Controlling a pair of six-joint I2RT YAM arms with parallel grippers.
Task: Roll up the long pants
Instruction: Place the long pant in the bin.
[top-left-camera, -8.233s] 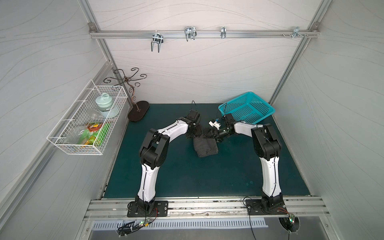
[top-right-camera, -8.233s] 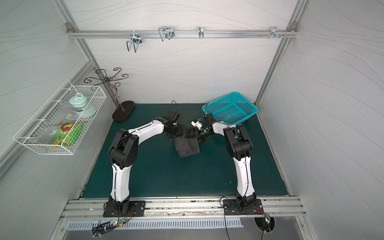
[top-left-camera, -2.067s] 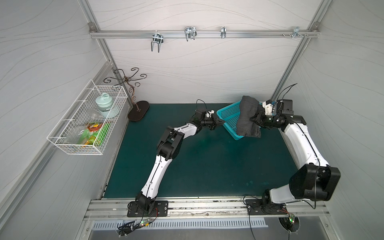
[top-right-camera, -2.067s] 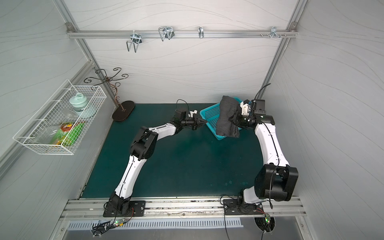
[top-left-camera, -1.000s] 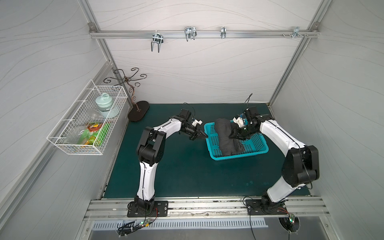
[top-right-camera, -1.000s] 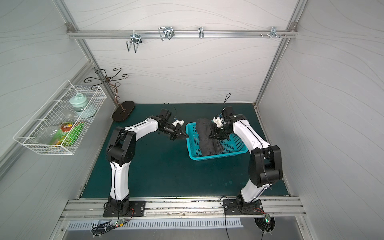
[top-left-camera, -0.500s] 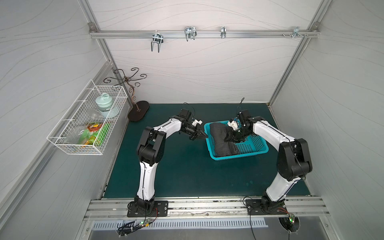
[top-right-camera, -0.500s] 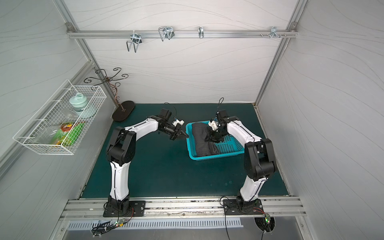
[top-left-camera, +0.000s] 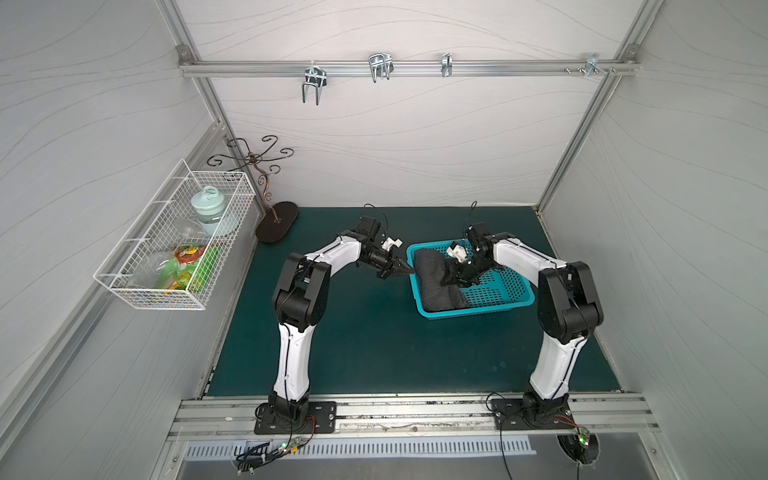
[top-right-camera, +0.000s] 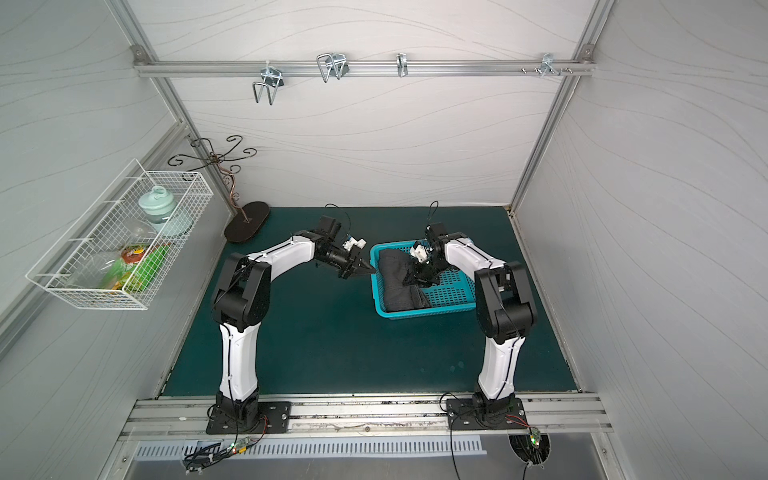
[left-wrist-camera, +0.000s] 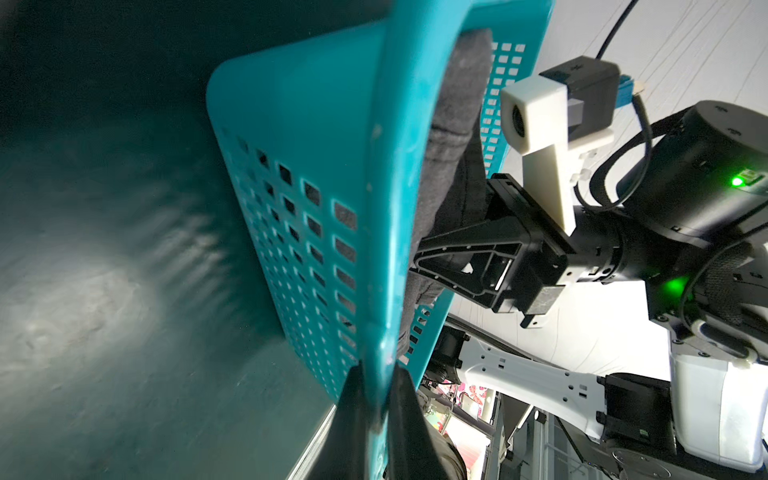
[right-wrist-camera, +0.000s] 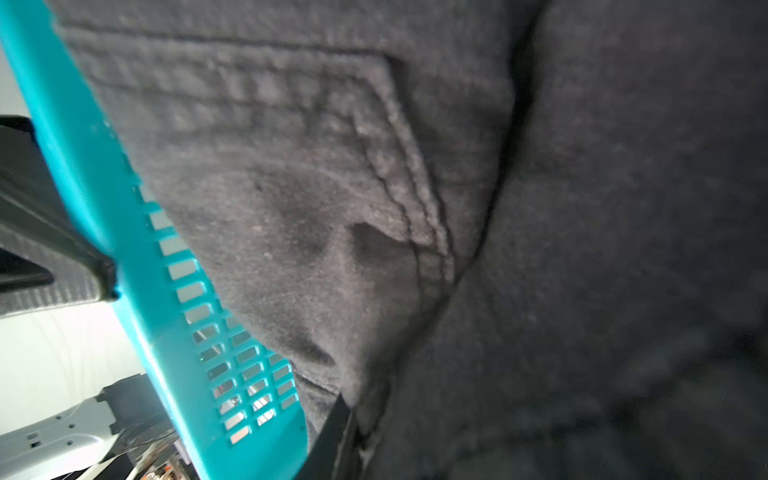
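The long pants (top-left-camera: 434, 277) (top-right-camera: 395, 278) lie as a dark grey bundle in the left part of a teal basket (top-left-camera: 478, 312) (top-right-camera: 428, 311) on the green mat. My left gripper (top-left-camera: 409, 271) (top-right-camera: 371, 272) is shut on the basket's left rim; in the left wrist view its fingers (left-wrist-camera: 378, 370) pinch the teal rim (left-wrist-camera: 332, 166). My right gripper (top-left-camera: 455, 279) (top-right-camera: 412, 279) reaches down into the basket and is shut on the pants (left-wrist-camera: 457, 124). The right wrist view is filled with grey cloth and a stitched pocket (right-wrist-camera: 332, 187), and only one finger (right-wrist-camera: 330, 436) shows.
A white wire basket (top-left-camera: 137, 291) with a jar and packets hangs on the left wall. A dark curly metal stand (top-left-camera: 276, 216) sits at the back left corner. An overhead rail with hooks (top-left-camera: 378, 70) crosses the back wall. Walls close in on three sides.
My right gripper has moved left and down with the pants, and the bundle now sits lower and more compact in the basket's left part. The left gripper has stayed on the rim.
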